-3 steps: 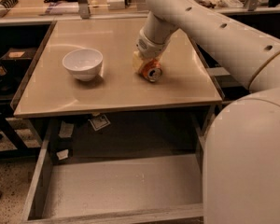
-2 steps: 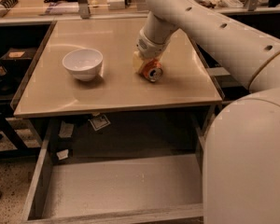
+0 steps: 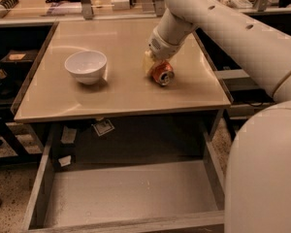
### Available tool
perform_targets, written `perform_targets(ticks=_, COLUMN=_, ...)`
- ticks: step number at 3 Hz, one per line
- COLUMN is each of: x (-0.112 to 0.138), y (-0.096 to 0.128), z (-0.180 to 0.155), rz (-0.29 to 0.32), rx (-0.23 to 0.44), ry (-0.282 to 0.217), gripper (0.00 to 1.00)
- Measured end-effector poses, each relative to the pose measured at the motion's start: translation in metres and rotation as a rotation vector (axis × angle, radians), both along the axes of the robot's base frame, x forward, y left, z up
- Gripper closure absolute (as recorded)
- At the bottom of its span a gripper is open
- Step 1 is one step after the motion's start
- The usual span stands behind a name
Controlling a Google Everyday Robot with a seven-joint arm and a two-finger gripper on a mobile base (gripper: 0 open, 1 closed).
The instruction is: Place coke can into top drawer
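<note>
**Red-orange can lies on the tabletop, drawer open below**

The coke can (image 3: 161, 74) lies on its side on the beige tabletop (image 3: 121, 96), right of centre, its silver end turned toward the front edge. The gripper (image 3: 154, 63) is down at the can's rear left side, touching it or very nearly so. Whether the jaws are closed on the can cannot be told from this view. The white arm (image 3: 223, 28) reaches in from the upper right. A white bowl (image 3: 86, 66) stands upright on the left part of the tabletop, well apart from the can. The grey wooden top drawer (image 3: 131, 193) is pulled out beneath the front edge.
</note>
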State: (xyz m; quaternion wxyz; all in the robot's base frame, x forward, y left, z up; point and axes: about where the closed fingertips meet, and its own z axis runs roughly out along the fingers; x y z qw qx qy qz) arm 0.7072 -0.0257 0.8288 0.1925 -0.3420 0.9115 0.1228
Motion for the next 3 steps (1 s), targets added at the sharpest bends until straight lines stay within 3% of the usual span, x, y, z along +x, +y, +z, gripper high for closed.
perform_targets(ticks=1, x=-0.049, y=-0.02, z=0.018, rz=-0.03, rx=0.024, ry=-0.003, gripper=1.0)
perform_targets(ticks=3, x=-0.061, y=-0.02, z=0.02, rz=-0.015, rx=0.011, ry=0.017, gripper=1.0)
